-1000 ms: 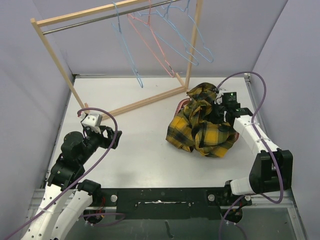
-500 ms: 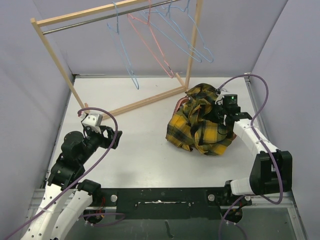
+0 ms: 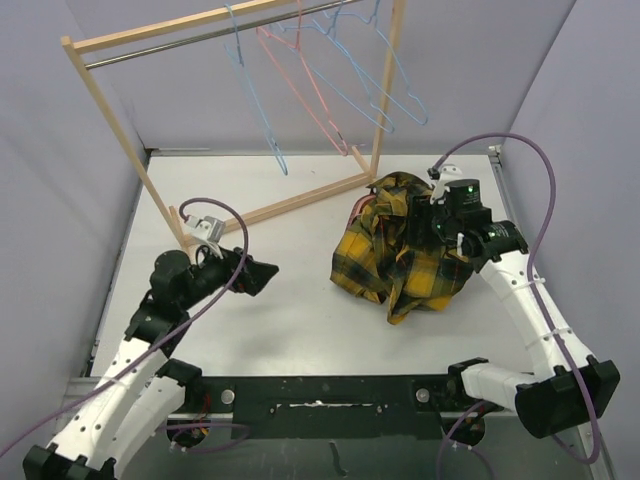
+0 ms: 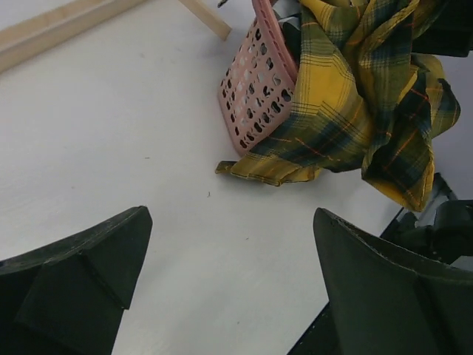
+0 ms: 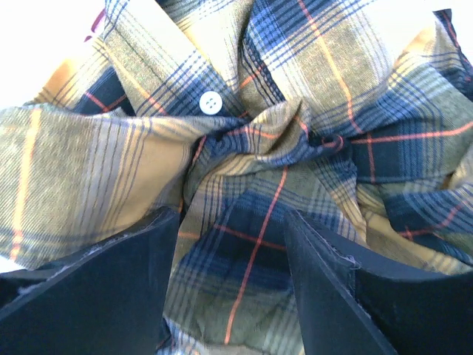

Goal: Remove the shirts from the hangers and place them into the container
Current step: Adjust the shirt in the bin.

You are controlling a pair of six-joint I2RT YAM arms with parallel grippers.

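Nearest to me, by the table's [image 3: 300, 315] left edge, the left claw [image 3: 262, 275] hangs well above the bare surface with its jaws spread wide and nothing in them, facing across toward the basket. Further in, toward the right edge, the right claw [image 5: 230, 214] is over the heap of yellow-and-black plaid shirt [image 3: 400, 260]. Its jaws stand apart and the bunched cloth lies just beyond them, pinched by neither finger as far as I can see. The shirt is draped over the pink basket [image 4: 255, 89], hiding most of it, and a hem trails off the rim onto the table. At the far edge the hangers [image 3: 300, 88] hang bare on the wooden rack [image 3: 110, 113]. I'd say this is the drop of the last shirt. The next move calls for gathering the spilled hem and tucking it inside the rim without dragging the basket.
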